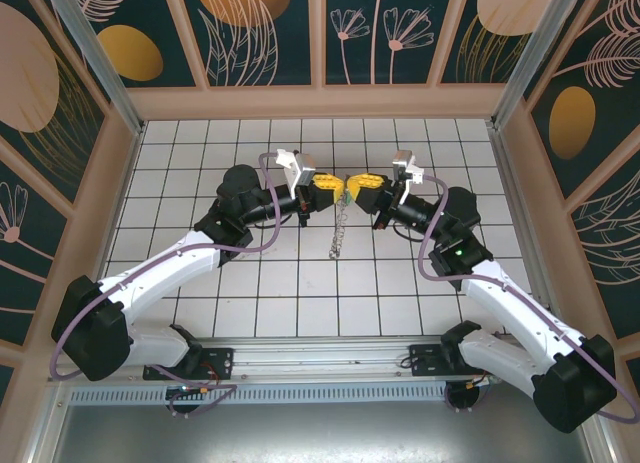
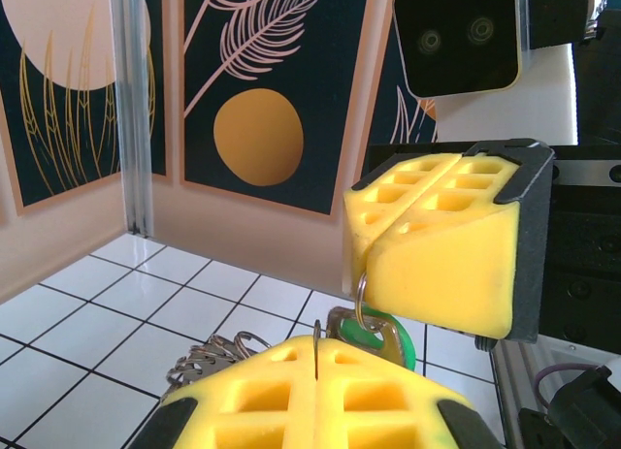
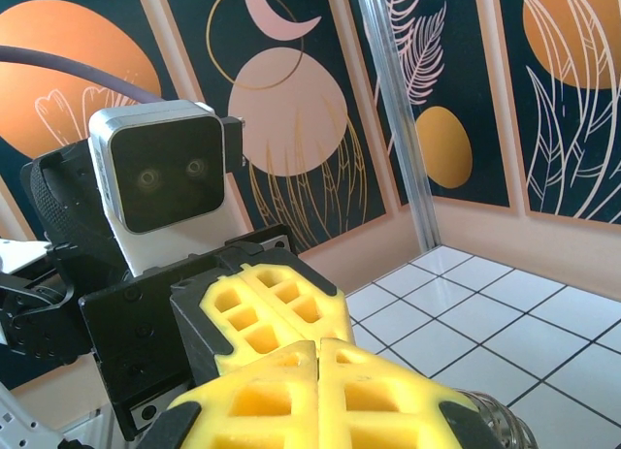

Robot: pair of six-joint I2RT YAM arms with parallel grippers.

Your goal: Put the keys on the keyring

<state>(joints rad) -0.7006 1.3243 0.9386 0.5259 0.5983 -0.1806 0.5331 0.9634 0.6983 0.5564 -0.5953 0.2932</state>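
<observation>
Above the middle of the tiled floor, my left gripper [image 1: 338, 189] and right gripper [image 1: 354, 190] meet tip to tip. The keyring [image 1: 338, 233] hangs below them as a narrow strand of silvery pieces. In the left wrist view my left gripper [image 2: 317, 344] is shut with a thin metal edge of the keyring between its pads, and the silvery bunch [image 2: 209, 357] dangles to its left. The right gripper [image 2: 363, 272] is shut on a thin wire loop [image 2: 360, 299] that runs through the head of the green key [image 2: 393, 335]. In the right wrist view the right gripper [image 3: 318, 346] is shut and touches the left fingers [image 3: 262, 304].
The white tiled floor [image 1: 300, 283] is enclosed by patterned walls [image 1: 260, 33] and peach borders, with aluminium posts [image 1: 95, 58] at the back corners. Both arms reach inward from the near rail [image 1: 320, 368]. A silvery piece [image 3: 497, 425] shows low on the right in the right wrist view.
</observation>
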